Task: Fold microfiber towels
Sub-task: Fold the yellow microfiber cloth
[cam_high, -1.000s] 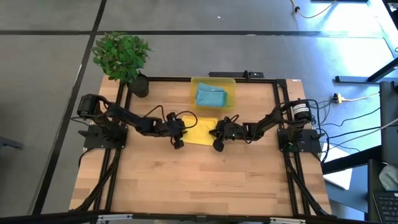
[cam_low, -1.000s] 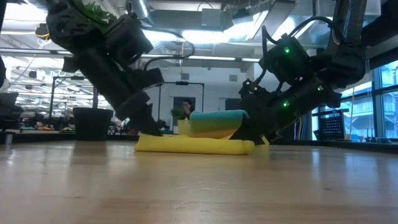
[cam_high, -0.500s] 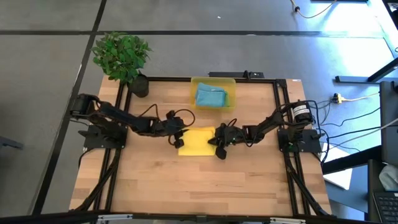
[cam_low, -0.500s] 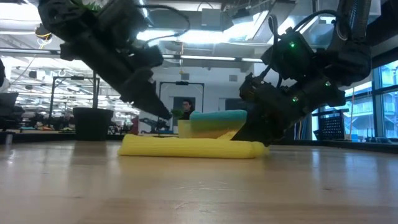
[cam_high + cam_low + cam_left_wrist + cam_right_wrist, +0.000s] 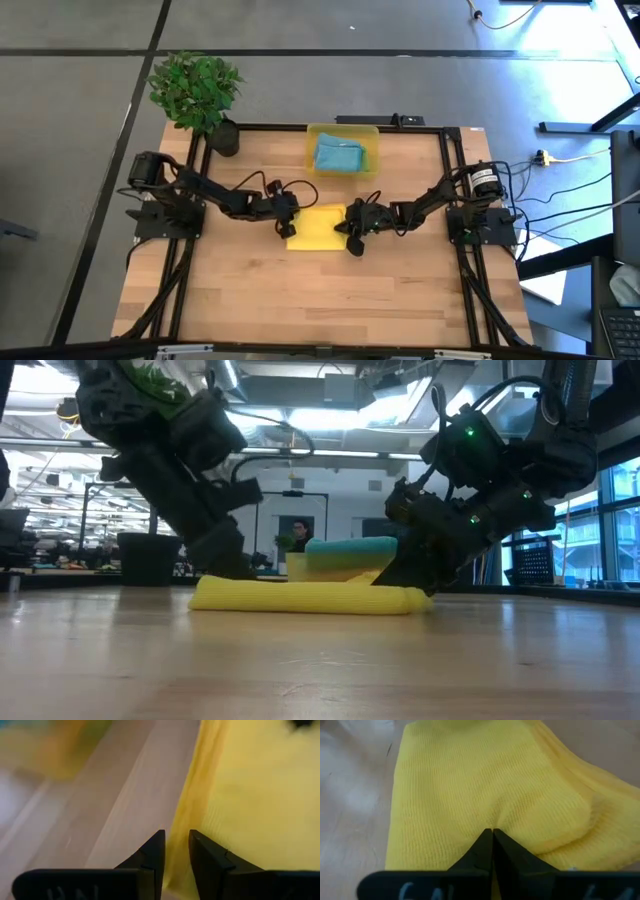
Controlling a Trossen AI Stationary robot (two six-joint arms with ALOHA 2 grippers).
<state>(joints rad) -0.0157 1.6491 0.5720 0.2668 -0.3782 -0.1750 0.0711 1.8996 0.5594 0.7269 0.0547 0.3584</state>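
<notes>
In the middle of the table (image 5: 250,300), a folded yellow towel (image 5: 318,228) lies flat. The left gripper (image 5: 287,224) sits at its left edge, fingers slightly parted astride that edge. The right gripper (image 5: 350,232) pinches the right side, fingers pressed together on a pucker of cloth. Farther back, a blue towel (image 5: 340,157) rests in the yellow bin (image 5: 342,131).

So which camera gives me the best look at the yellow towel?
The high view: the whole yellow towel lies as a folded rectangle between both grippers. The low view shows only its front edge as a flat roll. The right wrist view shows its weave close up, the left wrist view just one edge.
</notes>
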